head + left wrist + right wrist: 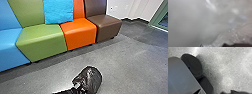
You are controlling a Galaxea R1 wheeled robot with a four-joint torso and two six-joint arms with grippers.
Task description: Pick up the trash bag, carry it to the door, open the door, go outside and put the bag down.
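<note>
The black, shiny trash bag (91, 78) is at the bottom centre of the head view, bulging out beyond the end of the left arm. My left gripper (77, 87) is shut on its gathered neck, where a pale patch shows. In the left wrist view, blurred glossy plastic of the bag (234, 36) lies very close to the camera. For the right gripper, I cannot tell how it stands; the right wrist view looks down on speckled floor beside parts of the robot's own body.
A row of blue, green, orange (78, 30) and brown (106, 23) seats runs along the left and top, with a bright blue cushion (58, 11) on it. Grey floor (125, 62) stretches to the right. A green frame (158, 13) with glass stands at the upper right, beside a white wall (136, 8).
</note>
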